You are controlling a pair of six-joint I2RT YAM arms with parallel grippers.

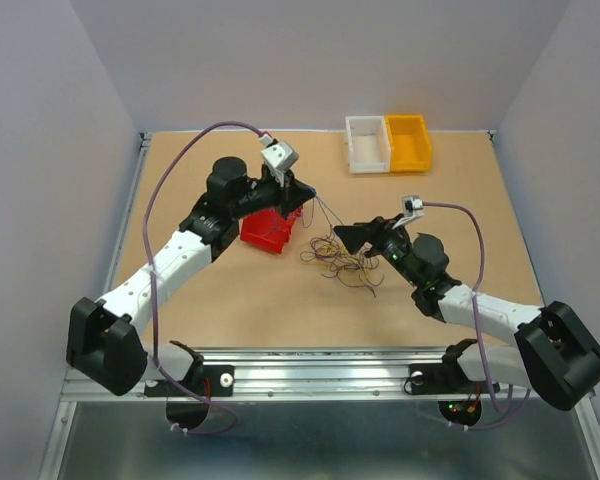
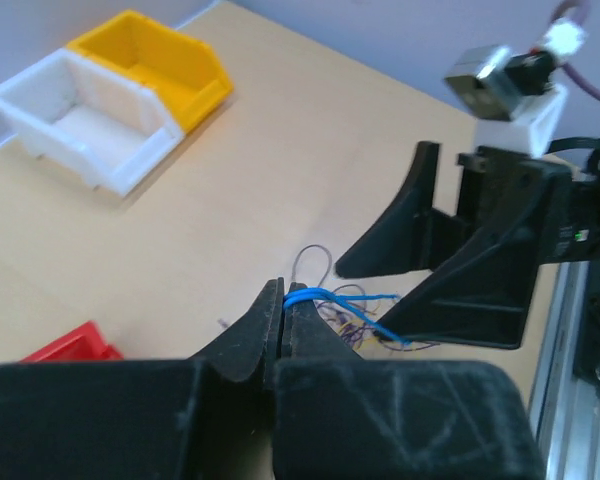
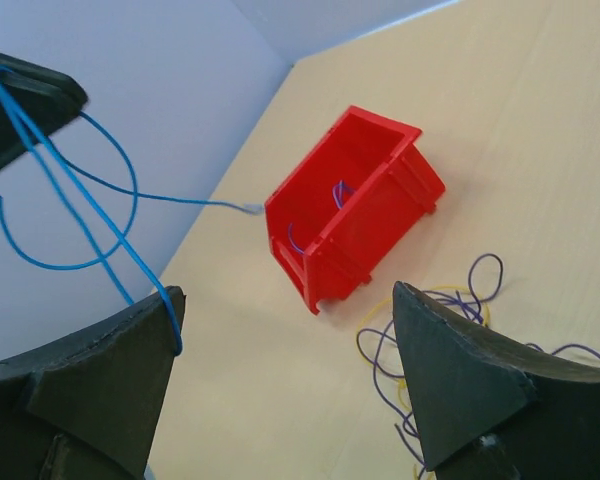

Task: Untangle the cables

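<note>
My left gripper (image 2: pixel 283 298) is shut on a blue wire (image 2: pixel 342 301), held above the table; it shows in the top view (image 1: pixel 307 195). The wire runs down to my right gripper (image 3: pixel 285 335), which is open, and hooks over its left fingertip (image 3: pixel 168 312). The right gripper (image 1: pixel 348 238) hovers beside the loose clump of purple, yellow and brown cables (image 1: pixel 342 260), which lies on the table. The clump also shows under the right finger (image 3: pixel 427 325) and behind the left jaws (image 2: pixel 358 325).
A red bin (image 1: pixel 268 230) lies just left of the clump, with a short blue-purple wire inside (image 3: pixel 338 195). A white bin (image 1: pixel 368 145) and a yellow bin (image 1: pixel 408 142) stand at the far edge. Walls enclose the table on three sides.
</note>
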